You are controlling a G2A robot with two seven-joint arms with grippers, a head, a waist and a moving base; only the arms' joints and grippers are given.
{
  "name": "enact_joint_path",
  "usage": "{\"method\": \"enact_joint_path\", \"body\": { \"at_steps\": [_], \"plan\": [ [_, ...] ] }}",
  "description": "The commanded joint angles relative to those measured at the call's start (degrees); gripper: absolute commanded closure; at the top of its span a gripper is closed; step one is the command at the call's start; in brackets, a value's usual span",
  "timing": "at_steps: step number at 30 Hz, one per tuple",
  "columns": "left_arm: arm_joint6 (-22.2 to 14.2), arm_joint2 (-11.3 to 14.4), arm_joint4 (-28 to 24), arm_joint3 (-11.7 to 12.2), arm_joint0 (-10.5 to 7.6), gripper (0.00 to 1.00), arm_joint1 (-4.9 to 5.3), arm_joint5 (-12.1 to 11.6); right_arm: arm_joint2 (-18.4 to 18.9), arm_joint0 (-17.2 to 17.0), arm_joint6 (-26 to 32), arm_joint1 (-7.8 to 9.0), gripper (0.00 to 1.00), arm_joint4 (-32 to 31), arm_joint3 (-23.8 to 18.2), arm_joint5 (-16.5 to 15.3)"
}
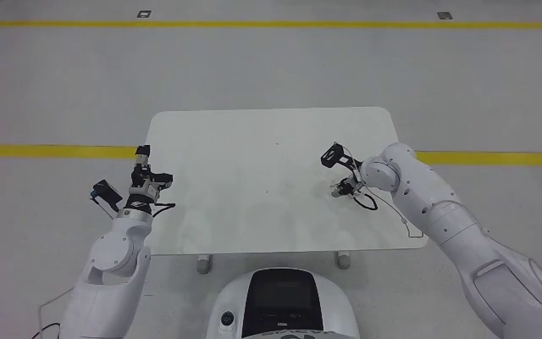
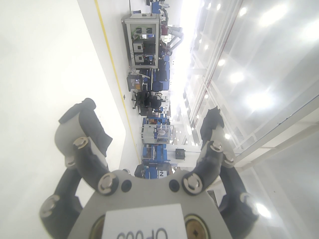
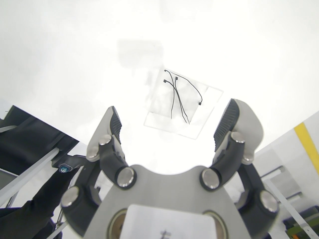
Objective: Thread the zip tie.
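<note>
White table (image 1: 254, 169) stood in front of the robot, and from where I stood nothing on it had been picked up yet. I judged the job to be at its very start: a tie had to be fetched before any threading could begin.

Nearest, the left arm reached forward at the table's left edge with its forearm roughly level. The left gripper (image 2: 149, 110) pointed out across the hall rather than at the work, its jaws spread wide and holding nothing. It looked parked.

The right arm came in from the right side with its elbow bent and its wrist tipped down over the right part of the tabletop. The right gripper (image 3: 172, 108) was also gaping and empty, its ribbed pads (image 3: 225, 118) well apart.

Just beyond those pads lay the zip ties (image 3: 175, 93), a few thin black ones crossing each other. They were with a clear plastic sleeve (image 3: 209, 95) flat on the white surface, and I couldn't tell whether they lay inside it or on top.

To my mind the next move called for the right gripper to come down on one strand and pinch it clear of the others. The crossing made that fiddly, and the slick sleeve might well slide.

Farther off, a yellow line (image 1: 68, 151) ran across the pale floor.
</note>
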Motion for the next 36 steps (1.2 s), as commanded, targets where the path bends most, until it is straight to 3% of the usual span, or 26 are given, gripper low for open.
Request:
{"method": "enact_joint_path", "body": {
  "at_steps": [1, 36],
  "plan": [
    [0.0, 0.0, 0.0, 0.0, 0.0, 0.0, 0.0, 0.0, 0.1, -0.3, 0.2, 0.45, 0.0, 1.1, -1.3, 0.0],
    [0.0, 0.0, 0.0, 0.0, 0.0, 0.0, 0.0, 0.0, 2.4, -2.8, 0.7, 1.9, 0.0, 2.4, -5.1, 0.0]
  ]
}}
